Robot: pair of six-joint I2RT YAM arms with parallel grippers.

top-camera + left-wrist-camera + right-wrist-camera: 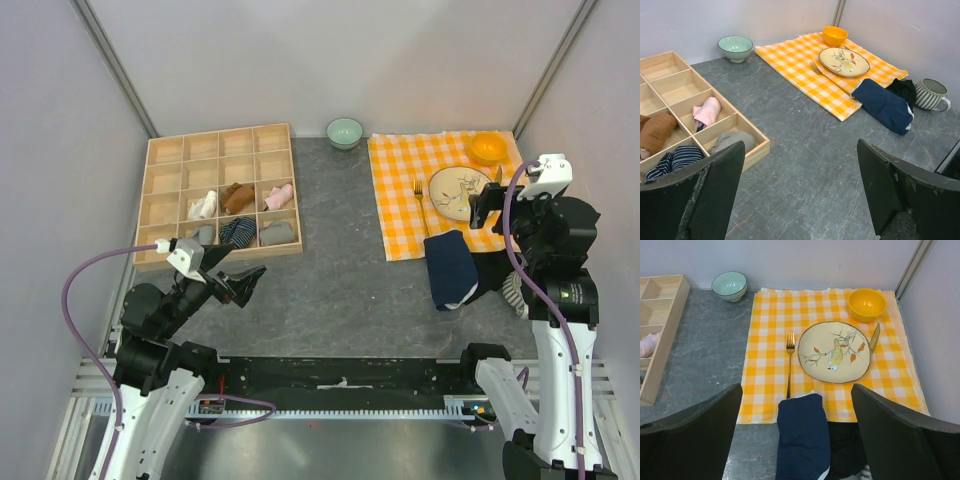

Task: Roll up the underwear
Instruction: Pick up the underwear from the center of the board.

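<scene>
At near left, left hand [248, 285]: one; fingers spread wide, holding nothing, raised above the grey tabletop [340, 270] just in front of the tray.
Wooden tray [222, 130]: one, at the left rear; sixteen compartments, four by four.
Rolled garments in tray: six counted, each in its own compartment. In order: white roll [203, 205], brown roll [237, 197], pink roll [279, 195], grey roll, dark striped roll [238, 232], grey roll [278, 232].
Green bowl [345, 132]: one, pale green, on the bare tabletop between the tray and the cloth.
Checked cloth [400, 170]: one, orange and white, spread flat at the right rear.
Fork [420, 205]: one, on the cloth, just left of the plate.
Plate [455, 190]: one, with a bird pattern, on the cloth.
Underwear [450, 265]: one, navy, folded into a flat oblong. It lies on the tabletop with its far end overlapping the cloth's near edge; white trim shows at the near end. Neither hand touches it.
Orange bowl [488, 148]: one, at the cloth's far right corner.
Right hand [488, 203]: one; fingers parted, gripping nothing, hanging over the plate's right side.
Black garment [490, 270]: one, touching the underwear's right side.
Striped mug [931, 93]: one, beside the black garment.
</scene>
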